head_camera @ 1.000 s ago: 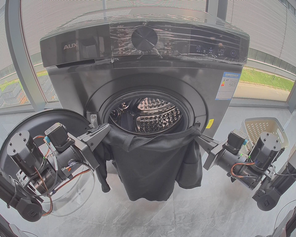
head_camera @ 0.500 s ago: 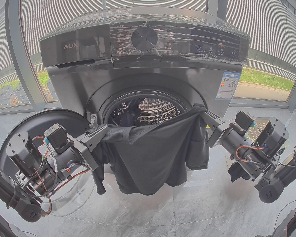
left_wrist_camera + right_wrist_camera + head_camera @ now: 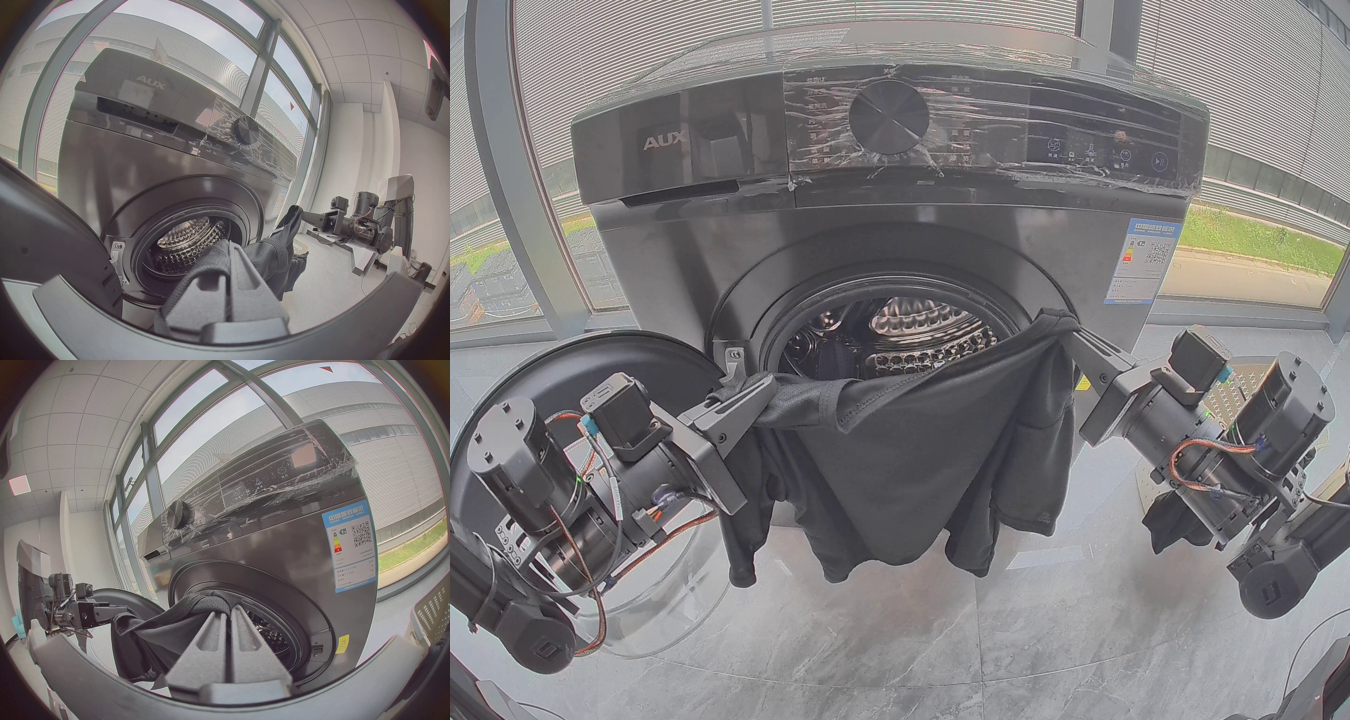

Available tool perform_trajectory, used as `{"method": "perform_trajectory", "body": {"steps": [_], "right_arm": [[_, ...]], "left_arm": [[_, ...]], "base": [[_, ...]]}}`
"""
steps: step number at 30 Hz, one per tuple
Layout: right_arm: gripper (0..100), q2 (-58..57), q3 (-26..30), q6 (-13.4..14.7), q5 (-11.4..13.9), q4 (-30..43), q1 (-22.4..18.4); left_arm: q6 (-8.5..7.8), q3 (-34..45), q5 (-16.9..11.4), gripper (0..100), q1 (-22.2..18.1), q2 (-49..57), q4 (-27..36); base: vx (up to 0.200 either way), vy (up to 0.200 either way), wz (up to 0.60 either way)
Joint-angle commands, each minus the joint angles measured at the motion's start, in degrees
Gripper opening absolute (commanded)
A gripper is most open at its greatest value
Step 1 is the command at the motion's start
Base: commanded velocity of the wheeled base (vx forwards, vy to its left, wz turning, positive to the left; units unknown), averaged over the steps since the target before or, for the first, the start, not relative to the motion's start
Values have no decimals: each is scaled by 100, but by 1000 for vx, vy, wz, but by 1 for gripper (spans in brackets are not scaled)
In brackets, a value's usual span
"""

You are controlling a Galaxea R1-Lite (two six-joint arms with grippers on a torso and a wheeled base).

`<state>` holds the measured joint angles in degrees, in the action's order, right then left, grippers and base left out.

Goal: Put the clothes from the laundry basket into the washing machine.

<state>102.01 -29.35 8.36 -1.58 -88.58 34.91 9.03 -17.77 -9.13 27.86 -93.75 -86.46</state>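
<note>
A black shirt (image 3: 900,459) hangs stretched between my two grippers in front of the washing machine (image 3: 891,234). My left gripper (image 3: 764,386) is shut on its left edge, at the lower left of the drum opening (image 3: 895,342). My right gripper (image 3: 1064,330) is shut on its right edge, higher, at the opening's right rim. The cloth sags below the opening without touching the floor. In the left wrist view the shirt (image 3: 267,258) runs from my left gripper (image 3: 229,248) toward the right gripper (image 3: 300,214). In the right wrist view my right gripper (image 3: 229,611) pinches the shirt (image 3: 159,634) before the drum.
The round door (image 3: 572,384) stands swung open at the left, behind my left arm. The pale laundry basket (image 3: 1233,394) sits on the floor at the right, mostly behind my right arm. Grey tiled floor (image 3: 975,628) lies open below the shirt.
My right gripper has risen and moved toward the machine, lifting the shirt's right edge to the opening's rim. The hanging hem now sits higher. My left gripper has barely moved.
</note>
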Motion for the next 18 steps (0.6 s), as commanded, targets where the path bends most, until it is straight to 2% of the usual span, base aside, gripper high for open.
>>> {"method": "perform_trajectory", "body": {"steps": [1,18], "right_arm": [[0,-6,0,-1,0,-2,7],[0,-23,0,16,9,-2,24]], "left_arm": [[11,11,-1,0,1,-12,-3],[20,-51,-1,0,1,49,-3]], "base": [[0,0,0],[0,0,0]]}}
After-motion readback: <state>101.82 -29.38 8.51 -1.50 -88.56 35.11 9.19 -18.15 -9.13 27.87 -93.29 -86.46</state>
